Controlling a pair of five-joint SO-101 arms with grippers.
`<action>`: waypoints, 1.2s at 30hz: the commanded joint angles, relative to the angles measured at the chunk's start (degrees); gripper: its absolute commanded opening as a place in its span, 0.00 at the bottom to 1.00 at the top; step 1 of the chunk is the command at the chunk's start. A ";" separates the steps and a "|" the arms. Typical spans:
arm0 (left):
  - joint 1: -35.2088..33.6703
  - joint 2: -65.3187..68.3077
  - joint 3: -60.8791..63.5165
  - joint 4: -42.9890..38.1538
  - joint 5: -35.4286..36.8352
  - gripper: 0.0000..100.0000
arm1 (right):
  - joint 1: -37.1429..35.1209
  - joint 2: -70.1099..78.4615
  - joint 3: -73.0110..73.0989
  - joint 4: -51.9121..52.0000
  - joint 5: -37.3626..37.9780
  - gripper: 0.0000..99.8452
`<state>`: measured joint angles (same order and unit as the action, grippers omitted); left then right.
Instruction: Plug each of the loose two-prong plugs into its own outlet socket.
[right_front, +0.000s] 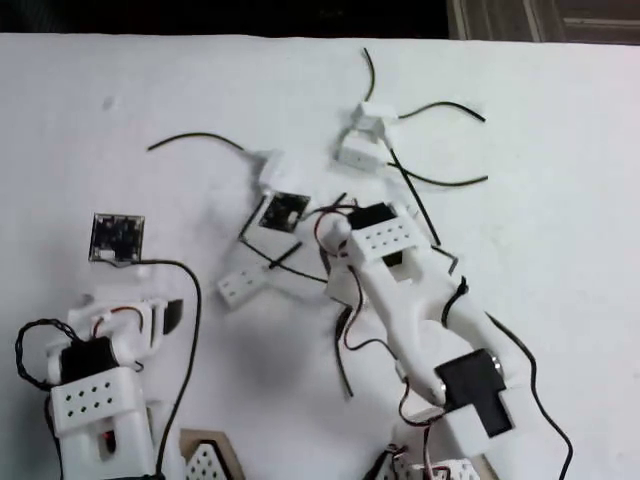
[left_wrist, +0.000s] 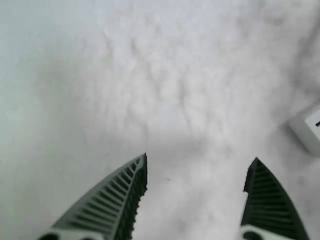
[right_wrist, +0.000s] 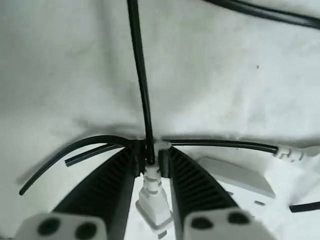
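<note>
Right pincer clenches a white plug just above the desk near a white socket, the left pincer hangs released off to the side, and some plugs look pushed in already.

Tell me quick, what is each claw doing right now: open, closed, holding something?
Left gripper: open, holding nothing.
Right gripper: closed on a white plug with a black cord.

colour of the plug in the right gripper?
White plug, black cord; right wrist view shows it best.
</note>
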<state>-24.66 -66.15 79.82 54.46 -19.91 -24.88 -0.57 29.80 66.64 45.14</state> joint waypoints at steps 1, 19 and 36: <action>-0.22 -1.36 -0.18 -0.88 -0.09 0.31 | 0.22 -0.13 -0.53 2.95 -0.62 0.12; -0.22 -1.36 -0.18 -0.88 -0.09 0.31 | 1.45 -14.46 0.79 14.81 5.45 0.15; -0.22 -1.36 -0.18 -0.88 -0.09 0.31 | 4.70 1.10 0.88 8.04 8.62 0.13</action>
<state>-24.66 -66.15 79.82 54.46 -19.91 -20.48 -0.66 30.95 75.96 53.23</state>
